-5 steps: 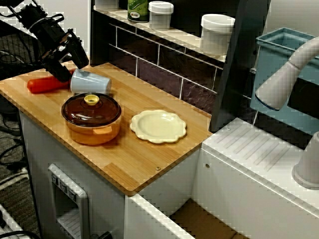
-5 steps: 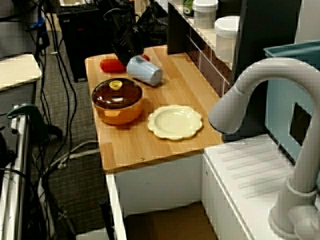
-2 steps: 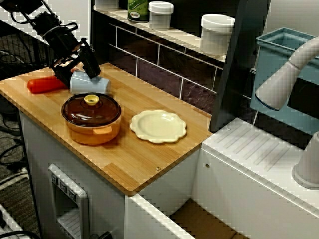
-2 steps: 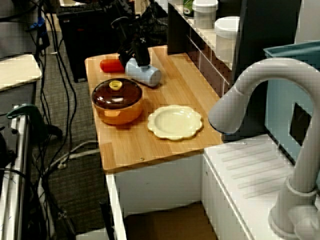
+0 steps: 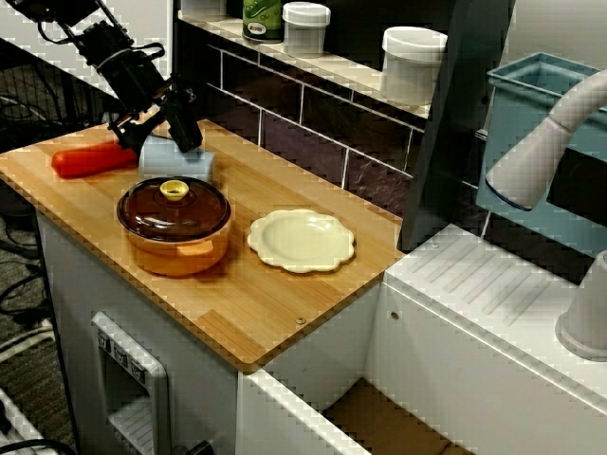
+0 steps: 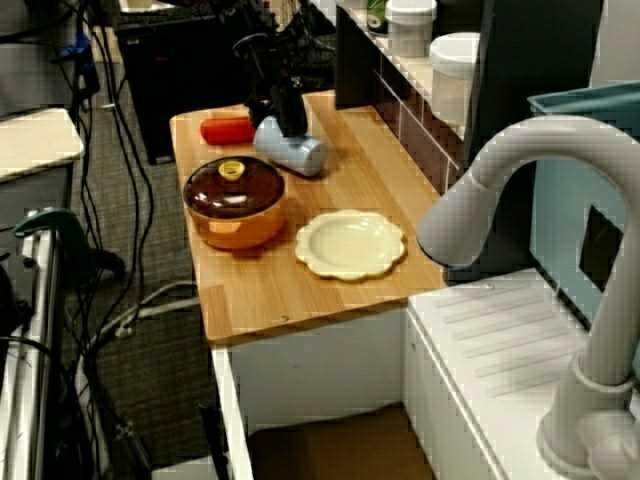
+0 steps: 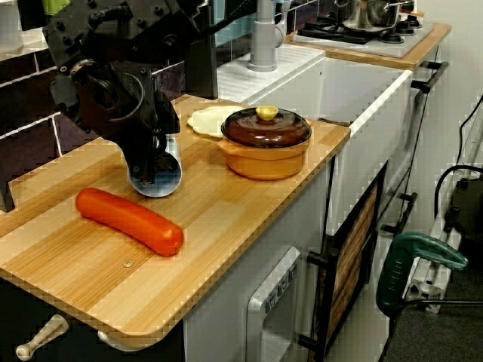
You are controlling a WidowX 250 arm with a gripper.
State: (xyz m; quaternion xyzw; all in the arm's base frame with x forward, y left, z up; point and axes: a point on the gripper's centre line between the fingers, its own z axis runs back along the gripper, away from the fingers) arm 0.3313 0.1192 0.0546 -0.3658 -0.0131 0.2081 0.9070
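A light blue cup [image 5: 175,158] lies on its side on the wooden counter [image 5: 266,303], behind the lidded pot. My black gripper [image 5: 185,133] straddles the cup's wall at its open mouth; in the view from the sink side the gripper [image 6: 290,118] is over the cup [image 6: 296,153]. From the counter's end, the gripper [image 7: 155,162] hangs at the cup's open mouth [image 7: 160,181], one finger inside and one outside. Its jaws stand partly open. A red sausage [image 7: 128,220] lies just left of the cup [image 5: 90,159].
An orange pot with a brown lid [image 5: 174,223] stands in front of the cup, and a cream scalloped plate [image 5: 302,239] lies to its right. Jars [image 5: 413,62] line the shelf behind. A white sink unit with a faucet [image 5: 541,152] adjoins on the right.
The gripper has swung from the cup's left end, near the sausage, rightward to straddle the cup's wall. The cup has turned and shifted slightly right.
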